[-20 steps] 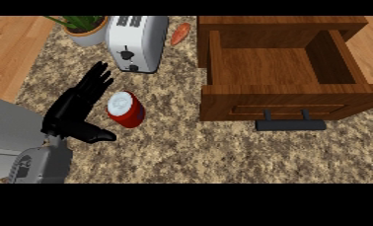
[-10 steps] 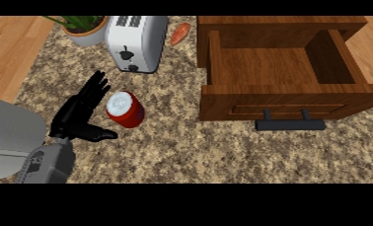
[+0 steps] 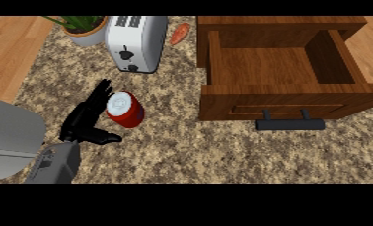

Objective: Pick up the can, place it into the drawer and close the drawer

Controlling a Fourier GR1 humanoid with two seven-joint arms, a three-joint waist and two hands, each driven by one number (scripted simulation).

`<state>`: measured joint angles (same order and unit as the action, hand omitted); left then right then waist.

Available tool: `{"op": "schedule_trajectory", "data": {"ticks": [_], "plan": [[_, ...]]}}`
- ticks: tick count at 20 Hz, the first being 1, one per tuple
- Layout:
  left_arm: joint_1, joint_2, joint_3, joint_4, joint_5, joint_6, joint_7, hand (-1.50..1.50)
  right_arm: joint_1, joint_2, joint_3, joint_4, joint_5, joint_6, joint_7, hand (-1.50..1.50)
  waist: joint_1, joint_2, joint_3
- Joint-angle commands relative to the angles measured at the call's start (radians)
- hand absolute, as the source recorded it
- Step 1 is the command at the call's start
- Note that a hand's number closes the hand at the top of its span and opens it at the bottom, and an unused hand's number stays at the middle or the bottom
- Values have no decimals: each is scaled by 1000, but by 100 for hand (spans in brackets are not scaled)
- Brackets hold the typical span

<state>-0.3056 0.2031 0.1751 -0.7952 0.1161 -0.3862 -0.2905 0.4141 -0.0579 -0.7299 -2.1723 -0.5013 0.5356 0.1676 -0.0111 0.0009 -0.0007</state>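
While the red can (image 3: 125, 110) stands on the tabletop (image 3: 189, 151), well left of the open drawer (image 3: 277, 102), its white top faces up and its long axis is near vertical, red side showing lower right. Any label is unreadable. Left hand (image 3: 84, 121) beside it, fingers straight and spread, holding nothing.

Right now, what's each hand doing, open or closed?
Left hand: open, fingers straight, beside the red can, not holding it.
Right hand: not in view.
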Motion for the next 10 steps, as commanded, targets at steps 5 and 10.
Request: {"op": "schedule_trajectory", "data": {"ticks": [5, 10], "plan": [[-110, 20, 24, 334, -58, -27, -212, -150, 1, 27, -5, -80, -25, -12, 69, -150, -7, 2, -1], [-153, -38, 19, 347, -37, -18, -158, -150, -2, 18, -39, -85, -72, -15, 101, -150, -3, 0, 0]]}}
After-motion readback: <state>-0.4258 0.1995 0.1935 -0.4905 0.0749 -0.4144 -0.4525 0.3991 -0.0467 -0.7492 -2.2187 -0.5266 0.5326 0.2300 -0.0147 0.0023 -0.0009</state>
